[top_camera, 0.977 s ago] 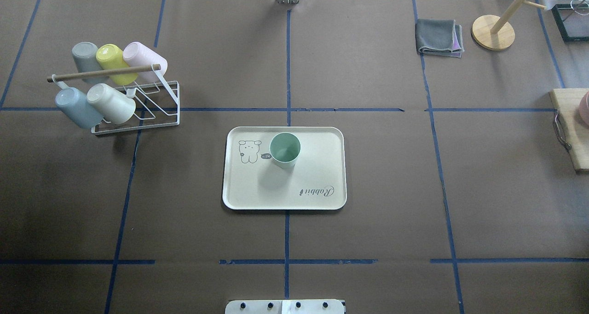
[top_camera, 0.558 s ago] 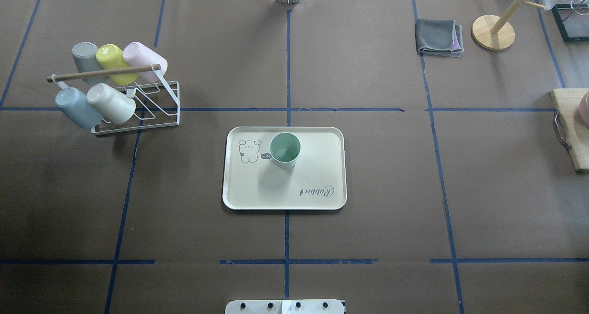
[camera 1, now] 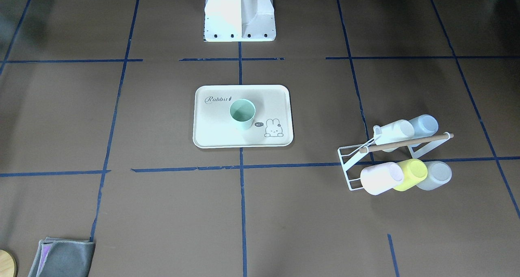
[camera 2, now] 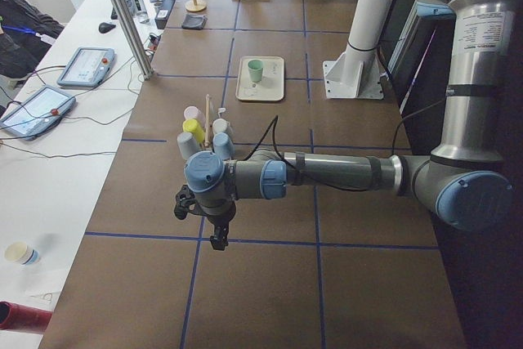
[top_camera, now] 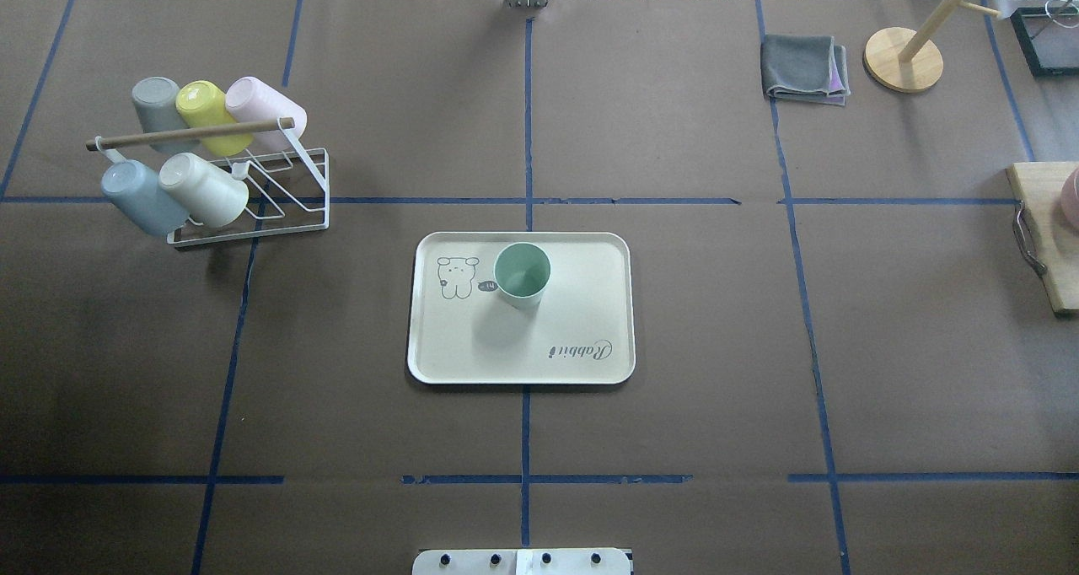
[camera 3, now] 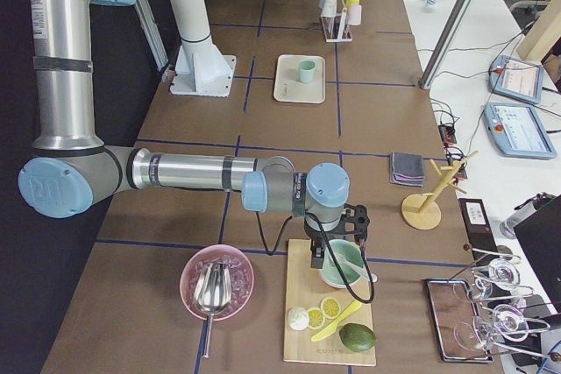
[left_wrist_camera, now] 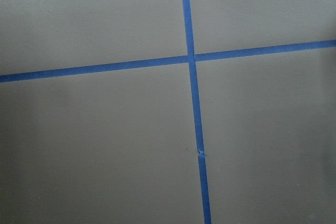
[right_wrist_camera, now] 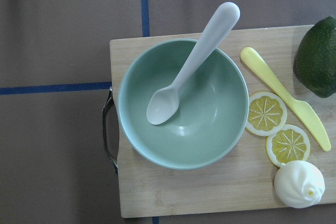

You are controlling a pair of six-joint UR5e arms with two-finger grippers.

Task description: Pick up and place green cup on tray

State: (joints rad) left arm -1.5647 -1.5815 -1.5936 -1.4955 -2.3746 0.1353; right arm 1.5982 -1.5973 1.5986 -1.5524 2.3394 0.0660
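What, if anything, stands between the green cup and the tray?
Nothing visible does. The cup already stands upright on the tray, beside the rabbit print, and it is the only thing on the tray.

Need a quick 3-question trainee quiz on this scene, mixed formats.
1. True or false: the green cup stands upright on the tray.
2. How many cups hang on the rack? A) 3 B) 5 C) 7
3. Fill in: in the right wrist view, the spoon rests in the green ____.

Key: 1 true; 2 B; 3 bowl.
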